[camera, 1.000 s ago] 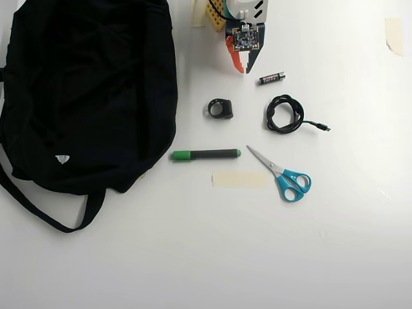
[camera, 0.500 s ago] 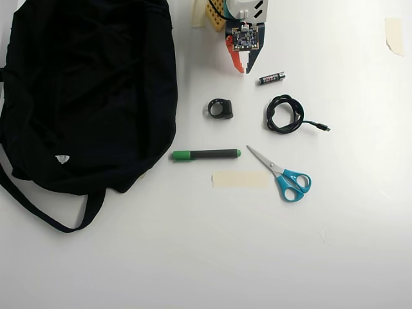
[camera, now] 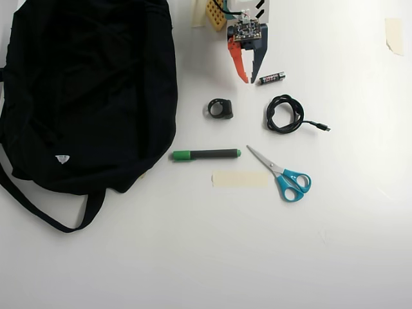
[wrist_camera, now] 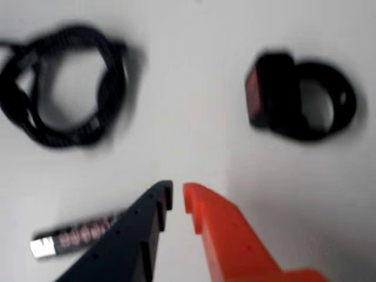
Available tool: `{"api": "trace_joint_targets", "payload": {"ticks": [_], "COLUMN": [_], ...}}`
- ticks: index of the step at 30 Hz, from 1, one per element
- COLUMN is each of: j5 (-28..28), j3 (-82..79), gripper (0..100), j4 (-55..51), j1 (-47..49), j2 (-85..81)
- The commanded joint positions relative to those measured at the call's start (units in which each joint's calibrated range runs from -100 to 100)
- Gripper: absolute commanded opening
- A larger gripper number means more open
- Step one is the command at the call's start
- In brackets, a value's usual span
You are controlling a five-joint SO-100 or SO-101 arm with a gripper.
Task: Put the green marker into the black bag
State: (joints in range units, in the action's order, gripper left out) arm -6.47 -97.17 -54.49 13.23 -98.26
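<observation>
Black bag [camera: 90,90] cut off at top and left; blurred coiled cable [wrist_camera: 64,85] in wrist view.

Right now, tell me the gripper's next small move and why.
Probably travel down the overhead view toward the green marker and open wider. The gripper hangs near the battery with its jaws nearly together and empty; the marker lies beyond the black ring, untouched, right of the black bag.
</observation>
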Motion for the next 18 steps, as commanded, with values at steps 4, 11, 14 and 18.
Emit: {"api": "trace_joint_targets", "payload": {"ticks": [4,11,14,18], "j5": [0.2,0.1,0.1,0.2], "j3": [3.7,14.2,19.3,26.1], "gripper": [2,3,3,3], "j4": [16.5,25.9,25.9,26.3], "j1": [0.4,1.4,1.3,0.7], "j2": [7.9,17.3,20.4,26.1]}}
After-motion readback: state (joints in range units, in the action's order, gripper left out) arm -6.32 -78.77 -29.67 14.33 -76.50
